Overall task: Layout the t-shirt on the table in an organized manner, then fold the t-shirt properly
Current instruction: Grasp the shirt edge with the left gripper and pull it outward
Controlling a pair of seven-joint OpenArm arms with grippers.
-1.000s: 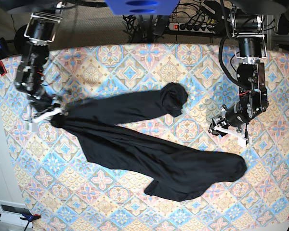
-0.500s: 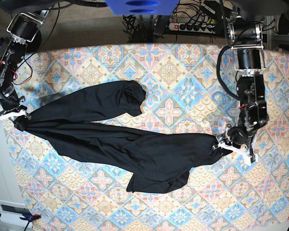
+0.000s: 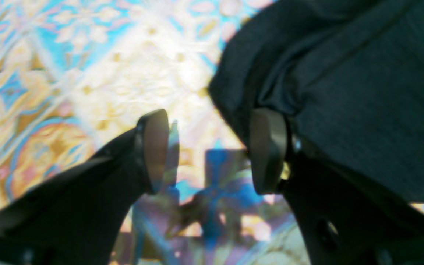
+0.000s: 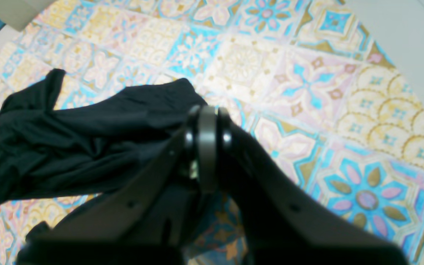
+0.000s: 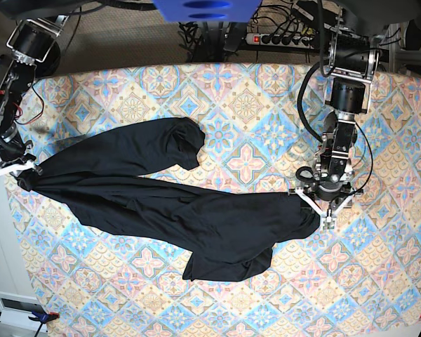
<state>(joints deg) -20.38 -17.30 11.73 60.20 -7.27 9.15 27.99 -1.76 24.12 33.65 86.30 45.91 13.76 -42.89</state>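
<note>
While our right gripper (image 4: 207, 147) clamps the t-shirt (image 5: 161, 203) at the table (image 5: 252, 91) edge, our left gripper (image 3: 210, 151) stands apart beside it.

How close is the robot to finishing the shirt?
Not close. The shirt is stretched across the table but bunched, not flat. The right hand pinches one end; the left hand is open at the other. Flattening and all folding remain.
</note>
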